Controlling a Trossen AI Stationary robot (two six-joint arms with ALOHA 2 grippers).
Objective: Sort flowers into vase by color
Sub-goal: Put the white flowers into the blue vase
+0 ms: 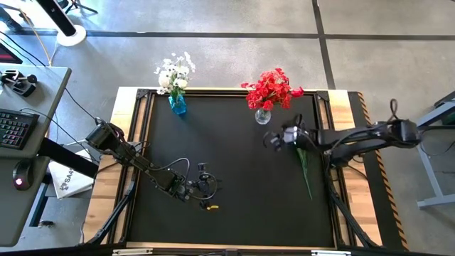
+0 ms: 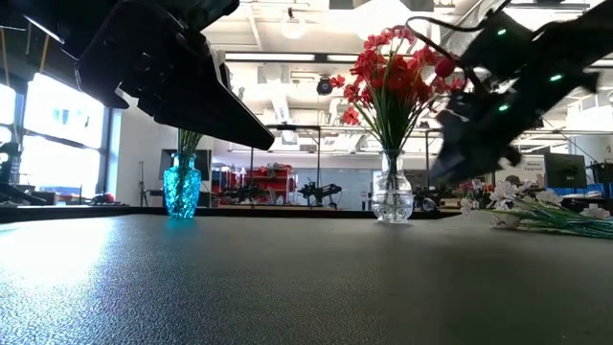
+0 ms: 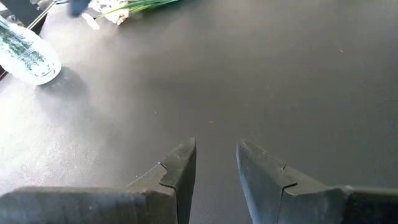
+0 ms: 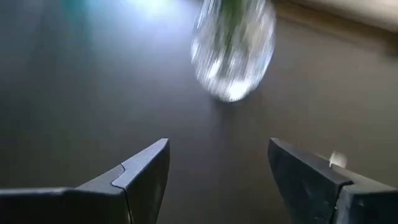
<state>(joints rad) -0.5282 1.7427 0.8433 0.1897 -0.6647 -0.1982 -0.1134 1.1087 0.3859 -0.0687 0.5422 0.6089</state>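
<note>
A blue vase (image 1: 177, 104) with white flowers (image 1: 175, 73) stands at the mat's far left. A clear vase (image 1: 263, 115) with red flowers (image 1: 273, 88) stands at the far right. One sprig (image 1: 305, 167) lies flat on the mat near the right edge; its white blossoms (image 2: 512, 203) point toward the far edge. My right gripper (image 1: 274, 139) hovers open just in front of the clear vase (image 4: 233, 53), beside the sprig's blossom end, with nothing between its fingers. My left gripper (image 1: 207, 186) waits over the mat's near middle. Its fingers (image 3: 214, 168) stand slightly apart with nothing between them.
A small yellow bit (image 1: 211, 207) is part of my left gripper. The black mat (image 1: 234, 220) has a raised frame and wooden borders. A desk with a keyboard (image 1: 14, 128) stands off the table's left side.
</note>
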